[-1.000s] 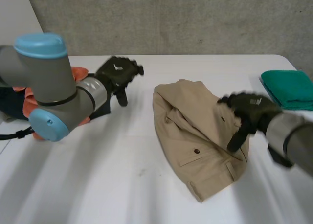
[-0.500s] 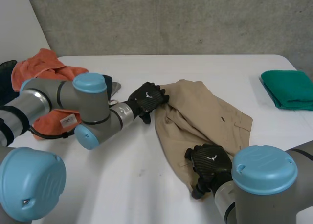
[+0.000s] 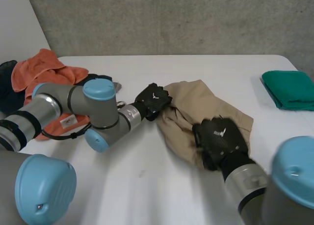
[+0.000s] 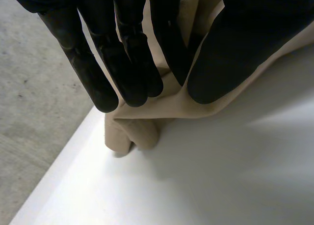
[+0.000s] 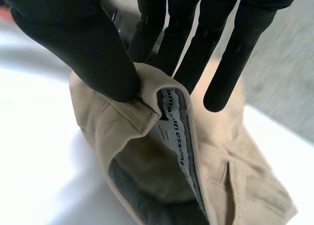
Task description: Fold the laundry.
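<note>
A tan garment (image 3: 216, 107) with pockets lies bunched in the middle of the white table (image 3: 122, 195). My left hand (image 3: 153, 99) is at its left edge. In the left wrist view that hand (image 4: 132, 48) pinches a fold of the tan cloth (image 4: 135, 131) between thumb and fingers, shut on it. My right hand (image 3: 219, 139) is on the garment's near edge, which is raised off the table. In the right wrist view the right hand (image 5: 73, 33) grips the waistband (image 5: 147, 107) beside a white label (image 5: 174, 131), with the thumb outside and the fingers behind.
An orange cloth (image 3: 44, 68) and a dark cloth (image 3: 6, 90) lie piled at the far left under my left arm. A folded green cloth (image 3: 289, 90) sits at the right edge. A concrete wall (image 3: 171, 18) backs the table. The table's edge (image 4: 54, 161) runs close to the left hand.
Both hands have come down onto the tan garment and closed on it. The right hand moved up from the near corner with the edge, and the garment is now bunched.
</note>
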Robot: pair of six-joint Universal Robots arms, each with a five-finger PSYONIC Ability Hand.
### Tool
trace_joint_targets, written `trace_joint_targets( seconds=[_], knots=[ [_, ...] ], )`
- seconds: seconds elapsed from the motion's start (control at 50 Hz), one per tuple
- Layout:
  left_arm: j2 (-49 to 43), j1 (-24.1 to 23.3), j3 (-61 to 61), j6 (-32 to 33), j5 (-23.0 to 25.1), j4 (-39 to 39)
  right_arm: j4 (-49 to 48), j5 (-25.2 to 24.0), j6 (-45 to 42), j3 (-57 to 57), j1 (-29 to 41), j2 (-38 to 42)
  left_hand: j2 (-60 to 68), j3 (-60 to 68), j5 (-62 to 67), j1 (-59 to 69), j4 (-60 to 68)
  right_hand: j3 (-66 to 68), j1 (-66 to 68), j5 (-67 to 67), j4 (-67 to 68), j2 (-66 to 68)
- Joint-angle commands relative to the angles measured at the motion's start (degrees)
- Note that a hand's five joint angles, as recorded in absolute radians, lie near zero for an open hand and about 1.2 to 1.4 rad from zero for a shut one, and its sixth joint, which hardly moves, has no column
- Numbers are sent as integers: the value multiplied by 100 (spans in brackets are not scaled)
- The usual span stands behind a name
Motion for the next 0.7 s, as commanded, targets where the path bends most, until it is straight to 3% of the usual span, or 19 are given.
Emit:
trace_joint_targets(
  seconds=[0.02, 0.14, 0.36, 0.44, 0.6, 0.7],
  knots=[
    [490, -207, -141, -53, -1043, 371, 173, -7, -225, -436, -354, -1010, 1160, 1197, 1378, 1320, 1144, 1203, 1836, 1331, 1149, 1350],
    [2123, -163, -798, -342, -1413, 511, 366, -279, -849, -1244, -1339, -1213, 1160, 1197, 1378, 1320, 1144, 1203, 1836, 1331, 1149, 1350],
    [5340, -207, -2206, -1432, -1589, 1012, 981, -438, -850, -3178, -1498, -1213, 1160, 1197, 1378, 1320, 1144, 1203, 1836, 1331, 1149, 1350],
    [6089, -180, -2277, -1739, -1729, 1030, 1209, -438, -736, -3750, -1507, -1213, 1160, 1197, 1378, 1320, 1144, 1203, 1836, 1331, 1149, 1350],
    [6162, -136, -1979, -1802, -1651, 986, 1394, -456, -595, -4445, -1507, -994, 1160, 1197, 1378, 1320, 1144, 1203, 1836, 1331, 1149, 1350],
    [5433, 30, -1584, -1785, -1633, 995, 1403, -447, -534, -4682, -1481, -274, 1160, 1197, 1378, 1320, 1144, 1203, 1836, 1331, 1149, 1350]
  ],
)
